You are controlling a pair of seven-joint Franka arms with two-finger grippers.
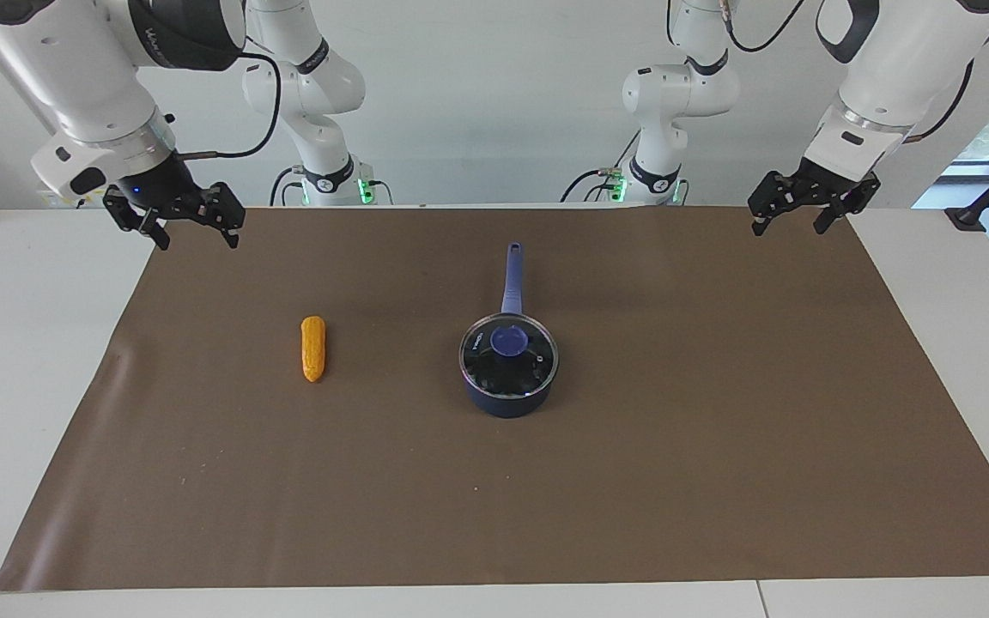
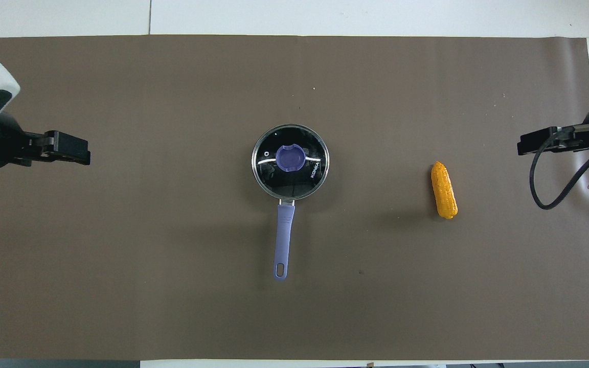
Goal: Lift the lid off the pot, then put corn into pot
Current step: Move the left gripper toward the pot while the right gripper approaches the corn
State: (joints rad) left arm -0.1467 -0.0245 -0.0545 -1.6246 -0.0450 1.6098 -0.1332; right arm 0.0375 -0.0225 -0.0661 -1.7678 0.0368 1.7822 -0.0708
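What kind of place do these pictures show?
Probably a robotics lab, not a kitchen: two robot arms stand at a white table covered with brown paper, holding only a pot and a corn.

One camera sits high across the table, facing me, my arm bases at its top. The other hangs above the middle of the table, looking straight down. Both stand well back and share the brown mat [image 1: 718, 446], with the pot [image 1: 508, 378] mid-frame in each, half a turn apart
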